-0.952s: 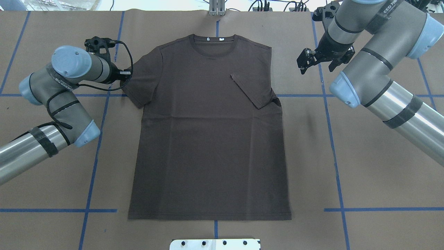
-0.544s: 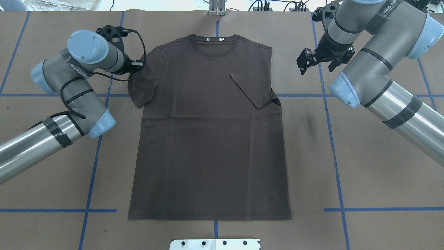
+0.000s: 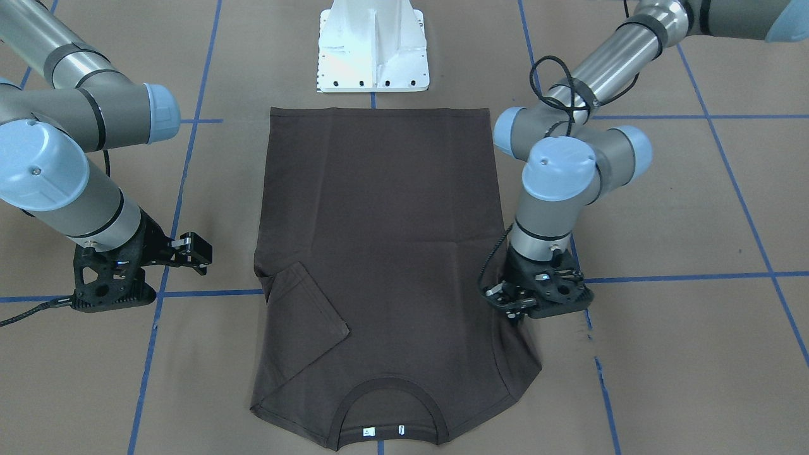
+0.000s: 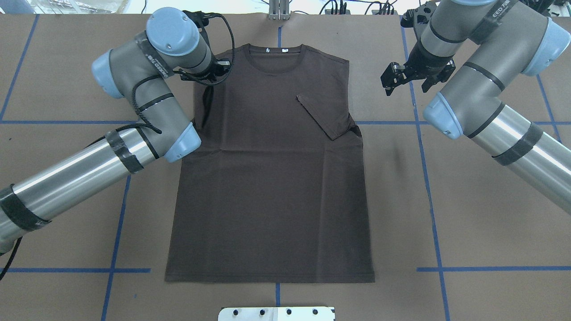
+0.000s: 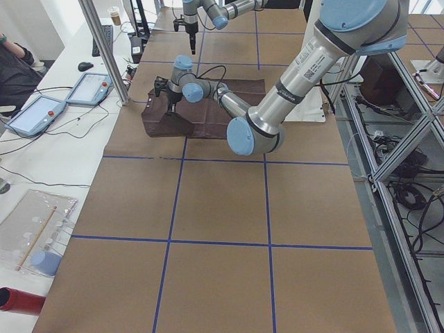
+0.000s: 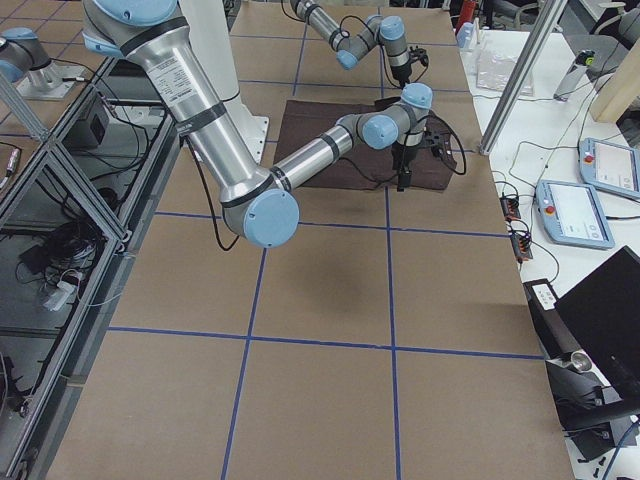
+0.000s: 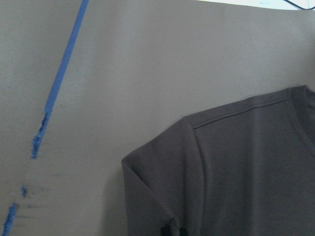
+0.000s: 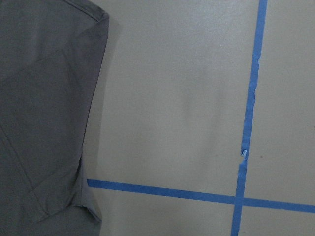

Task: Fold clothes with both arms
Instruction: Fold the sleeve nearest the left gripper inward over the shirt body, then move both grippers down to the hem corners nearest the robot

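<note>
T-shirt (image 4: pixel 272 187) sleeve (image 4: pixel 201 107) drawn inward by left gripper (image 3: pixel 509 302); right gripper (image 4: pixel 412 79) unmoved

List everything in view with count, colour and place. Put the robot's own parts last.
T-shirt: one, dark brown, flat mid-table, collar away from the robot, right sleeve folded inward.
Neck tags: two, white, inside the collar.
Table cover: one, brown, under everything.
Tape lines: several, blue, gridding the cover.
Pedestal base: one, white, at the hem end.
Arms: two, silver-grey with light blue caps, left and right.
Left hand: one, black, closed on the shirt's left sleeve.
Right hand: one, black, open, beside the right shoulder, off the shirt.
</note>
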Controlling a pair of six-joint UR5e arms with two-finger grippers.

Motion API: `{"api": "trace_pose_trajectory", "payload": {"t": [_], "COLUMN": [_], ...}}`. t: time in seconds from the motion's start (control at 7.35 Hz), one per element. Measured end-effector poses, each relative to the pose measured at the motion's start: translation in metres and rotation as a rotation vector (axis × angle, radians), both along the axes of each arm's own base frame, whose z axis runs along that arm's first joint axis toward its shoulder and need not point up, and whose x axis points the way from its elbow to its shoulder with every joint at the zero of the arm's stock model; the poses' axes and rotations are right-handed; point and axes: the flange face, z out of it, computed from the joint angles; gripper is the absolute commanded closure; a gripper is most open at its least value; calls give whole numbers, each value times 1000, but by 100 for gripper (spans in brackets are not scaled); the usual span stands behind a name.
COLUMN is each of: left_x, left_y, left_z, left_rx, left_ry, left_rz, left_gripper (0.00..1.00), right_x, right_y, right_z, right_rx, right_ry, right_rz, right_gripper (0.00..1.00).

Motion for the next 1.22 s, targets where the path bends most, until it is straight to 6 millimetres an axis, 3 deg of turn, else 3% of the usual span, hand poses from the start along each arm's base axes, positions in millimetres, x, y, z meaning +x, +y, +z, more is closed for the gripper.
{"api": "trace_pose_trajectory", "payload": {"t": [0.14, 0.41, 0.68, 0.82, 0.95, 1.09, 1.22], "left_x": [19, 30, 23, 11, -8, -31, -54], "left_y": [4, 8, 16, 30, 51, 75, 96], "left_z": [-5, -9, -28, -36, -31, -22, -16], "left_rx": [-21, -23, 19, 29, 29, 40, 62], "left_ry": [16, 52, 113, 139, 152, 143, 114], "left_rz": [-5, -14, -9, 7, 43, 83, 123], "left_gripper": [2, 0, 0, 0, 0, 0, 0], "right_x": [0, -1, -6, -11, -18, -25, -34], "right_y": [0, 2, 7, 11, 18, 32, 58], "right_z": [1, 3, 5, 4, 6, 11, 17], "right_rx": [-1, 7, 6, -9, -10, -22, -56], "right_ry": [1, -2, -24, -37, -50, -68, -97], "right_rz": [0, -4, 17, 36, 37, 46, 76], "right_gripper": [0, 0, 0, 0, 0, 0, 0]}}
